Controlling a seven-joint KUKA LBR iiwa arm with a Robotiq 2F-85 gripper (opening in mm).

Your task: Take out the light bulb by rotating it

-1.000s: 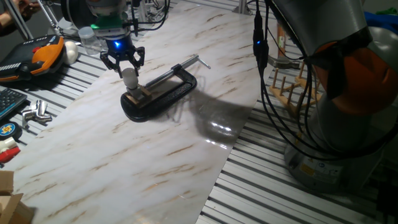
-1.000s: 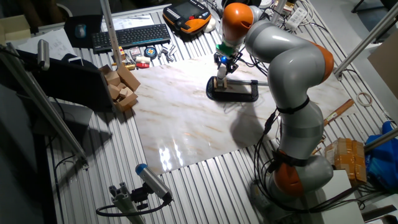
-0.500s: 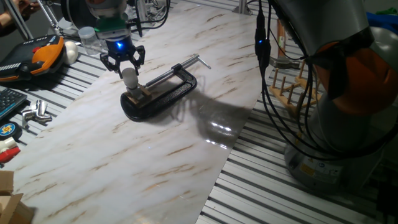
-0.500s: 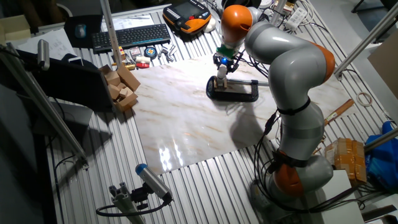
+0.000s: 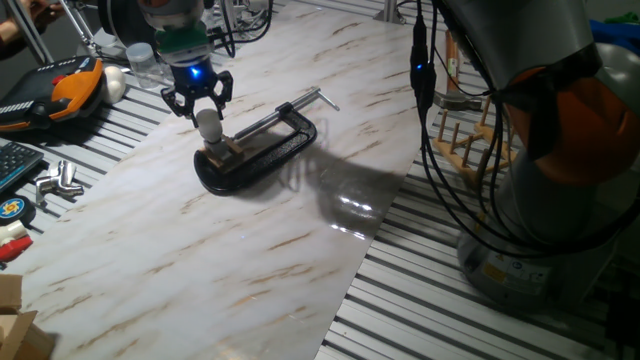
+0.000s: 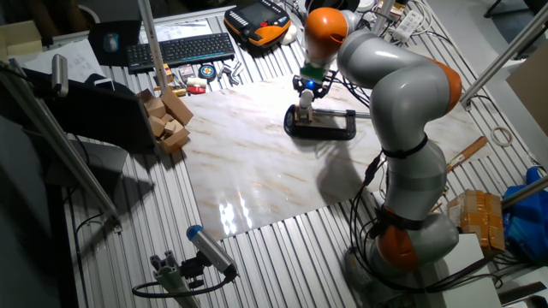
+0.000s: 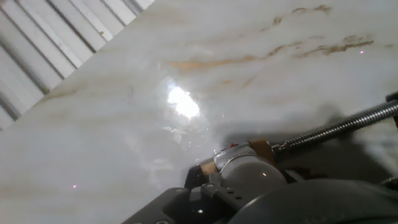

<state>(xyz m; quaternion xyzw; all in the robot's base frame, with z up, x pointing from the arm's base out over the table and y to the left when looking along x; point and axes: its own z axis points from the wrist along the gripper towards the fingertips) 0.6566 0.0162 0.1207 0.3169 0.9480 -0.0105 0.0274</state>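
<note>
The light bulb point(image 5: 209, 127), small and frosted white, stands upright in a tan wooden socket block point(image 5: 228, 152) that a black C-clamp point(image 5: 272, 148) holds on the marble board. My gripper point(image 5: 204, 111) comes down from above, and its black fingers close around the bulb's top. From the other side the gripper point(image 6: 306, 91) sits right over the bulb point(image 6: 305, 105) and the clamp point(image 6: 330, 129). In the hand view the bulb point(image 7: 252, 175) fills the lower middle, with its metal base point(image 7: 225, 157) entering the block point(image 7: 262, 149). The fingers are only dark blur there.
The clamp's screw point(image 7: 336, 127) runs off to the right. An orange-black device point(image 5: 68, 88) and a white egg-shaped object point(image 5: 114, 82) lie left of the board. A wooden rack point(image 5: 462, 140) and the arm's base point(image 5: 560, 200) stand to the right. Wooden blocks point(image 6: 167, 120) sit beside the board.
The hand has turned a little about the bulb's axis. The bulb, block and clamp stay where they were.
</note>
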